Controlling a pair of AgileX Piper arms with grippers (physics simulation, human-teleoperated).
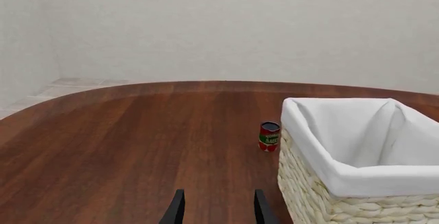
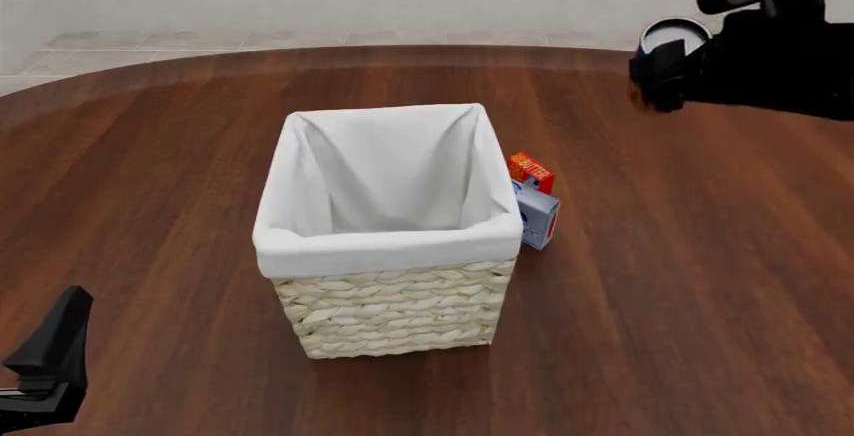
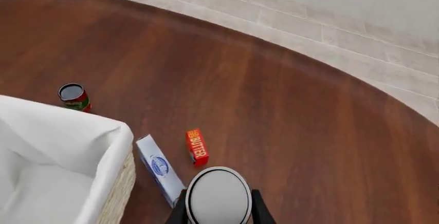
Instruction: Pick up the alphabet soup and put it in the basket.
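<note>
Alphabet soup (image 3: 218,197) sits clamped in the right hand (image 3: 218,215), raised beyond the basket (image 2: 387,246); left hand (image 1: 218,208) spread wide.

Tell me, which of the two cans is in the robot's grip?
The silver-topped alphabet soup can, clamped in the right gripper above the table. The other, a red-and-green can, stands on the wood behind the wicker basket.

pincer (image 3: 218,209) gripping alphabet soup (image 3: 218,197), basket (image 3: 110,147) nearby

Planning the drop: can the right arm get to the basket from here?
Likely yes. Its fingers hold the soup aloft, and the basket is open-topped and looks empty. The box and carton lie low beside it, probably under the path.
</note>
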